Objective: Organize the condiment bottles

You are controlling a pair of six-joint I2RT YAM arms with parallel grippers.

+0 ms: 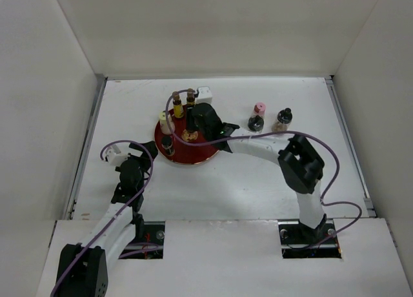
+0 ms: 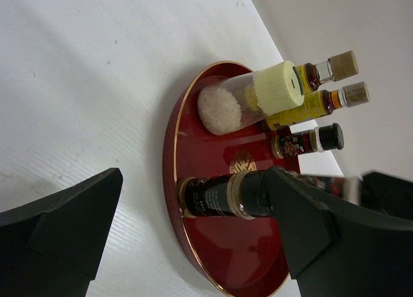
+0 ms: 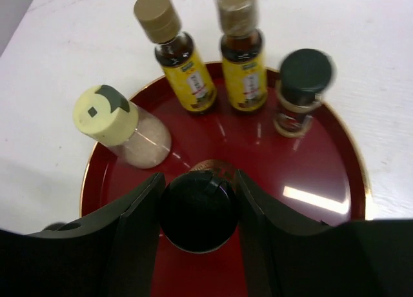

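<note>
Left hand (image 2: 197,171) hangs released near the glossy red tray (image 3: 310,174). Above it, the right hand (image 3: 199,181) clenches a black-capped shaker (image 3: 197,213). It is likely light, rigid, slick glass, breakable and safest held at the top. Behind stand two slim amber bottles (image 3: 193,84); a pink-capped bottle (image 1: 259,108) waits on the table (image 1: 258,187).

Round red tray (image 1: 193,155), gold rim and emblem, left of centre on white table (image 1: 258,187). Small white box (image 1: 206,92) is the right gripper's camera.
</note>
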